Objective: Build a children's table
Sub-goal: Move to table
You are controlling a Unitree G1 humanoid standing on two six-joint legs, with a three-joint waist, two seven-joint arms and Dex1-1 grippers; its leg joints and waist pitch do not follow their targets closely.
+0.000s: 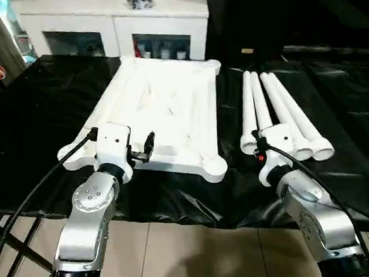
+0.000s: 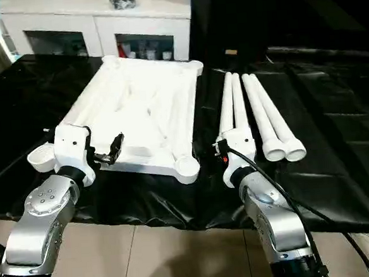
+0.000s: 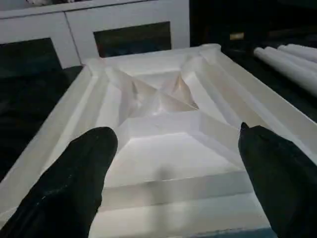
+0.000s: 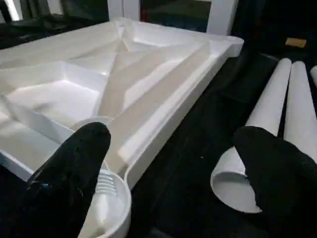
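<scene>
**Left eye view: tabletop lies ribs-up, both grippers parted and empty**

The tabletop (image 1: 163, 111) is seen upside down on the black sheet (image 1: 38, 123), ribbed underside up. Four legs (image 1: 277, 110) are laid side by side just to its right. The left gripper (image 3: 173, 173) is held over the near rim, jaws wide apart. The right gripper (image 4: 173, 173), likewise spread, is poised between corner socket (image 4: 106, 208) and legs, seemingly touching nothing. A white cabinet (image 1: 113, 23) is seen behind.

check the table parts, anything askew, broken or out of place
Nothing stands out. The table top lies ribbed side up on the black sheet, and the four legs lie side by side to its right. No cracks or strays visible.
</scene>
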